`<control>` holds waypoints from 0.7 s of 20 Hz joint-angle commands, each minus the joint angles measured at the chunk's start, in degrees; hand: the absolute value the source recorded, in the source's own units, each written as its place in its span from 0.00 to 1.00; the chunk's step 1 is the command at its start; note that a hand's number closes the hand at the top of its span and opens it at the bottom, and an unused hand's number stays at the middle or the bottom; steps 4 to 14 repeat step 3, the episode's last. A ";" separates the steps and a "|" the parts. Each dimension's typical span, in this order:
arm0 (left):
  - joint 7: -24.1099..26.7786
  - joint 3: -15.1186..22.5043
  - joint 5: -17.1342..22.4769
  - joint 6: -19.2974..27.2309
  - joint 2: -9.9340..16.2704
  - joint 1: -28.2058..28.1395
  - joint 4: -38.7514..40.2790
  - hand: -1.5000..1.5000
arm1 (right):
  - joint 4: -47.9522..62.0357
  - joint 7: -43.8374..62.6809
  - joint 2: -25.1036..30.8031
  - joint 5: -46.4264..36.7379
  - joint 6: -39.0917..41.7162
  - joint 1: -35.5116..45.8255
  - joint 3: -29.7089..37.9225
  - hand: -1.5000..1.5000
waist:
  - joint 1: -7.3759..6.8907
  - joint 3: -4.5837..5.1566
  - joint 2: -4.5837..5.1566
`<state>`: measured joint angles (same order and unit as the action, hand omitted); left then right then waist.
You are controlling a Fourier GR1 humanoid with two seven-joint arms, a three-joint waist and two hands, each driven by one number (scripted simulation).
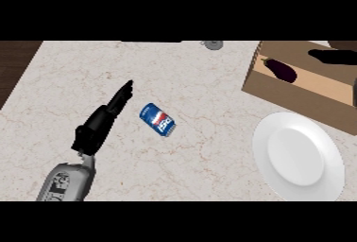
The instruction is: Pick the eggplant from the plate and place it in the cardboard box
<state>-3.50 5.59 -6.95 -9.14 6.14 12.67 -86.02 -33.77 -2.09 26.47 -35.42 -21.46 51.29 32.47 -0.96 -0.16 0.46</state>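
Eggplant [281, 70] inside cardboard box [300, 90]

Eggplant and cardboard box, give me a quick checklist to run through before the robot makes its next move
1. Eggplant inside the cardboard box: ok, it lies in the box.
2. Plate free of the eggplant: ok, nothing lies on it.
3. Right hand has let go of the eggplant: ok, it shows apart from the eggplant, over the box's far right; whether its fingers are open, cannot tell.
4. Left hand out of the way: ok, open with straight fingers, well left of the box.
5. Soda can clear of both hands: ok, it lies on the counter just right of the left hand, not touching it.
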 commanded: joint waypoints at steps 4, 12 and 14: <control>0.53 -1.42 0.69 -0.96 1.39 -0.96 -0.40 0.50 | -3.89 -7.40 0.53 12.55 1.59 -1.91 9.09 0.00 | 0.97 0.10 -0.50; 0.53 -1.42 0.69 -0.96 1.39 -0.96 -0.40 0.50 | -3.89 -7.40 0.53 12.55 1.59 -1.91 9.09 0.00 | 0.97 0.10 -0.50; 0.53 -1.42 0.69 -0.96 1.39 -0.96 -0.40 0.50 | -3.89 -7.40 0.53 12.55 1.59 -1.91 9.09 0.00 | 0.97 0.10 -0.50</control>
